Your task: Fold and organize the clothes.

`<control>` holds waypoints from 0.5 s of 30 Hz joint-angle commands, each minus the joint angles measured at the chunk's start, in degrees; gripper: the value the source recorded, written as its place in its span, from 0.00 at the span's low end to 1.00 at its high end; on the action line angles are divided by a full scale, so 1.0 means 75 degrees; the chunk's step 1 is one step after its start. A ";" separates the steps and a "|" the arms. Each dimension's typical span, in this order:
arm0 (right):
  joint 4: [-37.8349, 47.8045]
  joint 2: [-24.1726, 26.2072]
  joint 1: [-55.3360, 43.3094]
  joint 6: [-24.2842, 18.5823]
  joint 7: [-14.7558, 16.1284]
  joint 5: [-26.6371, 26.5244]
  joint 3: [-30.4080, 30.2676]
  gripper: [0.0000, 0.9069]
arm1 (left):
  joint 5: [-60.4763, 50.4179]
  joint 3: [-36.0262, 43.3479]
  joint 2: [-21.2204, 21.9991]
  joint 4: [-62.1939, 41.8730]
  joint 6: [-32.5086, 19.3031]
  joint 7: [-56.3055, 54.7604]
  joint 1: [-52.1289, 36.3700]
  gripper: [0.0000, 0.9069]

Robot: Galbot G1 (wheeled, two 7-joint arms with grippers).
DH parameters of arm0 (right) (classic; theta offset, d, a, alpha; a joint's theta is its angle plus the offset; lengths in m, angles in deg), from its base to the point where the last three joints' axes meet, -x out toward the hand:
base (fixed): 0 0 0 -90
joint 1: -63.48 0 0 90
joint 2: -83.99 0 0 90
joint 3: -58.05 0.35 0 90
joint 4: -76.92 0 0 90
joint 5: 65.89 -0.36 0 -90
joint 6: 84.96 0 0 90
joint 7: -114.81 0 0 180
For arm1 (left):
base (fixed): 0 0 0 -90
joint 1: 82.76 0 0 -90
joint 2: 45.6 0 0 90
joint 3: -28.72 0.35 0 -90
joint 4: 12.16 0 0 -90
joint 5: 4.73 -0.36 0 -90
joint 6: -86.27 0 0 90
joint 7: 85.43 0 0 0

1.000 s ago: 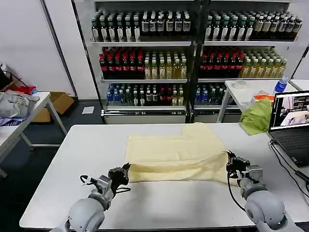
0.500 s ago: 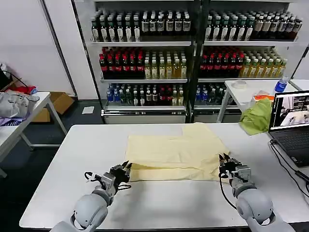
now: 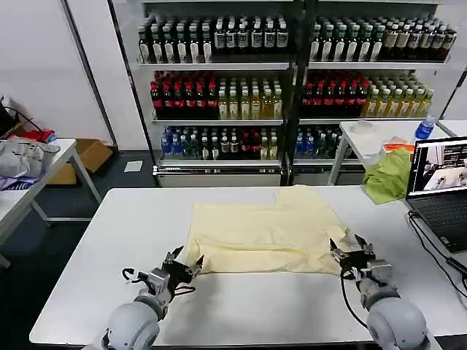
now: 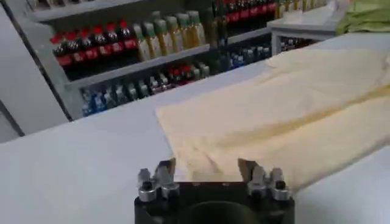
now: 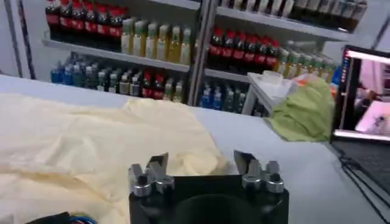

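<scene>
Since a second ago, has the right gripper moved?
Yes. The right gripper has let go of the T-shirt and pulled back toward the table's near edge, open.

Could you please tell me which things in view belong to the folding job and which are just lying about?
Job: pale cream-yellow thin fabric T-shirt on the white table; open left gripper and open right gripper at its near edge.

Lying about: crumpled lime-green cloth; open laptop; bottle shelves.

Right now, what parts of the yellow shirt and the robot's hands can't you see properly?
- T-shirt: head view; the underside and folded-under layers are hidden by the top layer.
- T-shirt, left wrist view: the frame edge cuts off its far side.
- Left gripper and right gripper: wrist views; the bottom edge cuts off their bodies, though both stand open.
</scene>
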 commanded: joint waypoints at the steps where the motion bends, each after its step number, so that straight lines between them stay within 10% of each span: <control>1: -0.0180 -0.0152 0.1070 -0.0023 -0.0005 -0.0016 0.0705 1.00 | 0.0258 -0.0152 0.0076 -0.0007 0.0082 -0.0219 0.0544 1.00; 2: -0.0134 -0.0174 0.1090 -0.0015 -0.0010 -0.0036 0.0696 1.00 | 0.0300 -0.0139 0.0083 -0.0038 0.0101 -0.0225 0.0520 0.94; 4: 0.0027 -0.0235 0.1100 0.0029 -0.0026 -0.0073 0.0662 1.00 | 0.0311 -0.0116 0.0100 -0.0070 0.0102 -0.0223 0.0487 0.24; 5: 0.0102 -0.0285 0.1083 0.0081 -0.0033 -0.0112 0.0633 0.93 | 0.0308 -0.0104 0.0109 -0.0092 0.0099 -0.0217 0.0451 0.17; 6: 0.0137 -0.0310 0.1068 0.0098 -0.0033 -0.0132 0.0618 0.51 | 0.0309 -0.0085 0.0116 -0.0105 0.0073 -0.0216 0.0431 0.09; 8: 0.0238 -0.0359 0.1034 0.0131 -0.0022 -0.0211 0.0570 0.00 | 0.0303 -0.0063 0.0121 -0.0129 0.0011 -0.0210 0.0398 0.04; 15: 0.0506 -0.0408 0.0848 0.0127 0.0043 -0.0341 0.0369 0.00 | 0.0282 -0.0024 0.0122 -0.0201 -0.0038 -0.0180 0.0316 0.02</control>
